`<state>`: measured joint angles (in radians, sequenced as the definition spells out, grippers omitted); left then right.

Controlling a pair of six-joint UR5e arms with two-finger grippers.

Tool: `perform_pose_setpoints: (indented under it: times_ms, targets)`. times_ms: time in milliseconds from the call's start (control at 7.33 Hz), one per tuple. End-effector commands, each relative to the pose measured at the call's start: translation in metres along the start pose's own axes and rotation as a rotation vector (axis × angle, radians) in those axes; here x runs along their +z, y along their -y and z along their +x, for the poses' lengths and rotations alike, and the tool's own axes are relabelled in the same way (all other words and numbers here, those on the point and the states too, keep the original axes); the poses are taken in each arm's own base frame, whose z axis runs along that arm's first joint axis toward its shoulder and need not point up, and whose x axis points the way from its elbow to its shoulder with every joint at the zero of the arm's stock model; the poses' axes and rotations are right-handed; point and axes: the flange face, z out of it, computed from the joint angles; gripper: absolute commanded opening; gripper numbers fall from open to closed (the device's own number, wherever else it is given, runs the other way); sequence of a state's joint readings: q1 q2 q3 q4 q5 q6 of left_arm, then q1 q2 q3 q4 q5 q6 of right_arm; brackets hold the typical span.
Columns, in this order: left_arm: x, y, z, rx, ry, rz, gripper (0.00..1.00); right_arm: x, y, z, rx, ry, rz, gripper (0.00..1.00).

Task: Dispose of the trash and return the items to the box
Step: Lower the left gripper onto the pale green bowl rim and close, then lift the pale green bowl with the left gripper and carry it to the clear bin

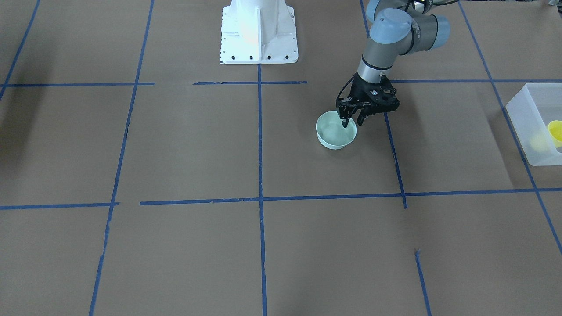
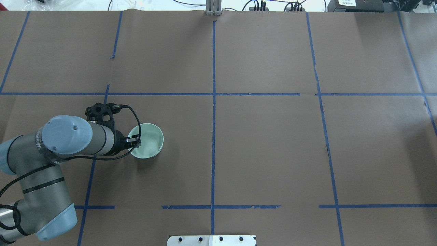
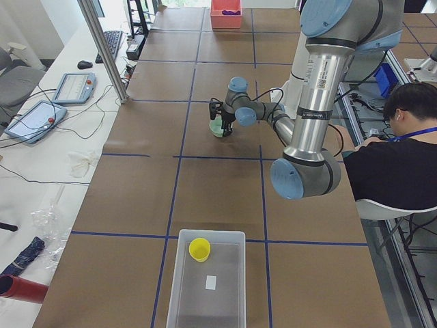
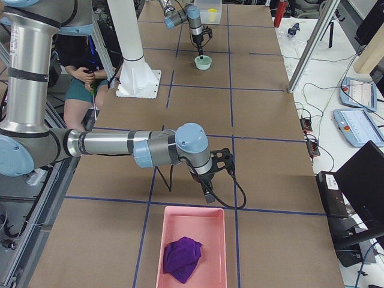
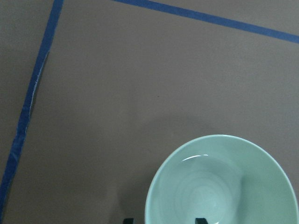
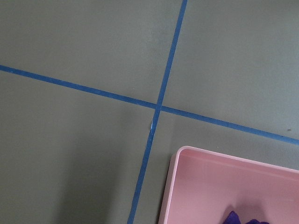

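The pale mint-green bowl [image 1: 336,134] stands upright on the brown table, also in the overhead view [image 2: 148,140] and the left wrist view [image 5: 224,182]. My left gripper [image 1: 351,122] is open and low over the bowl's rim on the robot's side. One fingertip [image 5: 201,220] is inside the bowl and the other is outside. The yellow cup [image 1: 555,131] lies inside the frosted box [image 1: 524,116] at the table's left end, also in the exterior left view [image 3: 199,249]. My right gripper [image 4: 207,191] hovers just before the pink tray; I cannot tell whether it is open or shut.
A pink tray [image 4: 174,225] holding a purple cloth [image 4: 183,258] sits at the table's right end, also in the right wrist view [image 6: 219,172]. Blue tape lines grid the table. A seated person [image 3: 399,140] is behind the robot. The white robot base [image 1: 259,35] stands mid-table.
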<state>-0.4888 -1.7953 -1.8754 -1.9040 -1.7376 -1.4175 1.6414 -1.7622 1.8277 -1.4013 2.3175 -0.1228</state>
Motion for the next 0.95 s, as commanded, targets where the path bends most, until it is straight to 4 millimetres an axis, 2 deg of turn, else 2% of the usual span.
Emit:
perform_pose_setpoints:
  times_ms: [0, 136, 545, 682, 818]
  targets:
    - [0.01, 0.0, -0.002, 0.009, -0.017, -0.003, 0.01, 0.0, -0.001, 0.0, -0.001, -0.001, 0.001, 1.0]
    - [0.001, 0.004, 0.002, 0.034, -0.035, 0.006, 0.0, 0.0, -0.001, 0.0, -0.001, -0.001, 0.001, 1.0]
    - [-0.063, 0.07, -0.022, 0.14, -0.043, 0.084, 0.0, 0.001, -0.003, 0.001, 0.001, 0.001, -0.002, 1.0]
    - [-0.095, 0.094, -0.036, 0.186, -0.042, 0.099, 0.0, 0.001, -0.003, 0.0, 0.0, 0.001, -0.001, 1.0]
    - [-0.127, 0.122, -0.075, 0.236, -0.01, 0.132, 0.0, 0.001, -0.003, 0.001, 0.0, 0.001, -0.001, 1.0]
